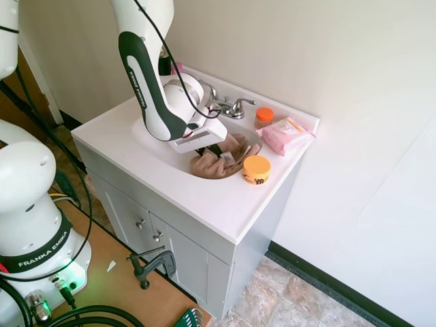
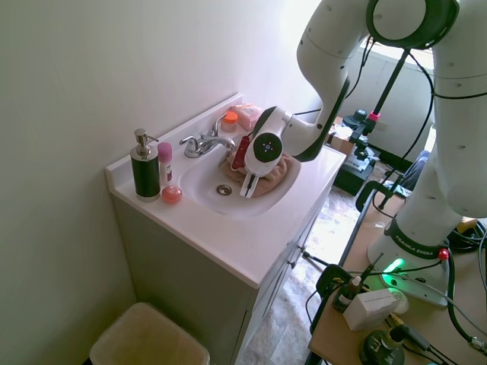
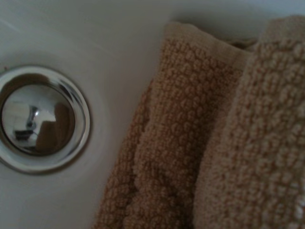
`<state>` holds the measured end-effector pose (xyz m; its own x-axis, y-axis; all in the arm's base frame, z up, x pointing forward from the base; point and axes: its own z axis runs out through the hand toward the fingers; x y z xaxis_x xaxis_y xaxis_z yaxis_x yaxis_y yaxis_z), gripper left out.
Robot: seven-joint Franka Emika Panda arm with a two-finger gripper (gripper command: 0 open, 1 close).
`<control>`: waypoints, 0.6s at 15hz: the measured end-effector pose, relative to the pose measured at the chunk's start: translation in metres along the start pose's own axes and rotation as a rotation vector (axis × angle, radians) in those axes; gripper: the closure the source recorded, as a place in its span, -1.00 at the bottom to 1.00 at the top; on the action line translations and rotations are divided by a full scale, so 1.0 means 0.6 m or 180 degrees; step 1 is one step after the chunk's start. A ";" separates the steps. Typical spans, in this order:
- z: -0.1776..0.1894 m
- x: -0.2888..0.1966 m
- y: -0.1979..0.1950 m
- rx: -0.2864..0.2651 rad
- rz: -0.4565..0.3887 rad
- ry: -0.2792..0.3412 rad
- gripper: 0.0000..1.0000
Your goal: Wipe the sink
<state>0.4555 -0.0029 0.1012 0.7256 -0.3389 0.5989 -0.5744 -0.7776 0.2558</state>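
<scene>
The sink (image 2: 204,181) is a glossy white oval basin set in a white vanity top, with a chrome faucet (image 2: 205,142) behind it and a round chrome drain (image 2: 224,189). A tan terry towel (image 2: 278,173) lies bunched in the half of the basin away from the soap bottles. My gripper (image 2: 246,188) reaches down into the basin between drain and towel, its fingers pressed into the towel's edge and shut on it. From the other side, the gripper (image 1: 216,151) sinks into the towel (image 1: 211,165). Close up, the drain (image 3: 40,119) sits just beside the towel (image 3: 190,143).
On the vanity top stand an orange jar (image 1: 257,169), an orange-capped bottle (image 1: 264,116) and a pink wipes pack (image 1: 286,135). A dark soap dispenser (image 2: 144,167), a pink bottle (image 2: 164,160) and a small orange ball (image 2: 172,195) stand at the other end. A bin (image 2: 148,342) sits below.
</scene>
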 end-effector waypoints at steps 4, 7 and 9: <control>-0.012 -0.014 -0.054 0.0160 0.0156 0.0061 1.00; -0.023 -0.022 -0.091 0.0203 0.0340 0.0031 1.00; -0.027 -0.017 -0.107 0.0168 0.0554 -0.0058 1.00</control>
<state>0.4786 0.0590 0.0912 0.6240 -0.4799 0.6167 -0.6714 -0.7330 0.1090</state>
